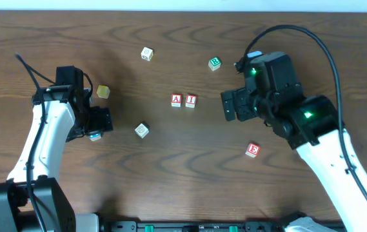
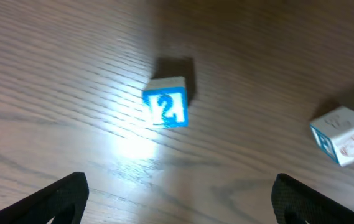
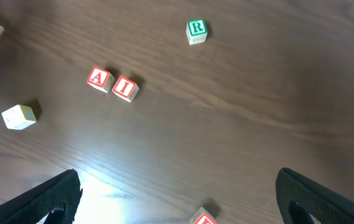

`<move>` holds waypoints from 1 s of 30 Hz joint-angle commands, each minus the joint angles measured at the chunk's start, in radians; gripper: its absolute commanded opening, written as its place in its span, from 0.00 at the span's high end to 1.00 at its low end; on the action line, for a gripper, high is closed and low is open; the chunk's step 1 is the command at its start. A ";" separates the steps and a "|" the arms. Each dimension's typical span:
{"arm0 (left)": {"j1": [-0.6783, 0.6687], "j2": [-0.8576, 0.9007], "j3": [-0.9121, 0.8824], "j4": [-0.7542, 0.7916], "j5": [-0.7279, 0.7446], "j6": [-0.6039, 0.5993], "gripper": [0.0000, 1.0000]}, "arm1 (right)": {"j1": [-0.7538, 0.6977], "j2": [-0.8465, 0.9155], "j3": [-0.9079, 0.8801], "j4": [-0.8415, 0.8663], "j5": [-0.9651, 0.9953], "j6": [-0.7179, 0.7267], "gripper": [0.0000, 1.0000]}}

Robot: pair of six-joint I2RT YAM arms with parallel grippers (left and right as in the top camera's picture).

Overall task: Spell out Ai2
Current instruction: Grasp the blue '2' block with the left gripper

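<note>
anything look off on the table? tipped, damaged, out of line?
Nothing damaged or spilled. The one oddity is that the word is unfinished. The red-lettered wooden A block and red-lettered wooden I block sit side by side mid-table. The blue-lettered wooden 2 block lies well apart on the left arm's side, below the open left gripper.

Stock of my table (image 1: 189, 187). I count eight blocks in all.
- Red-lettered, three: A block (image 1: 176, 100), I block (image 1: 190, 100), E block (image 1: 253, 150).
- Green-lettered, one: R block (image 1: 215, 62).
- Blue-numbered, one: 2 block (image 2: 166, 103).
- Yellow, one: yellow block (image 1: 102, 91).
- Pale, two: far pale block (image 1: 146, 53), near pale block (image 1: 142, 130).
</note>
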 commanded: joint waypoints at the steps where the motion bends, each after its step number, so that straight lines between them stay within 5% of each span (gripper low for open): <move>1: 0.004 0.011 -0.028 0.013 -0.047 -0.037 0.05 | -0.012 0.010 -0.002 0.002 -0.004 0.000 0.01; 29: 0.050 0.114 -0.188 0.306 -0.005 -0.098 0.00 | -0.013 0.011 -0.002 -0.002 -0.003 0.000 0.01; 30: 0.050 0.115 -0.188 0.306 -0.006 -0.098 0.09 | -0.013 0.011 -0.002 -0.001 -0.003 0.000 0.01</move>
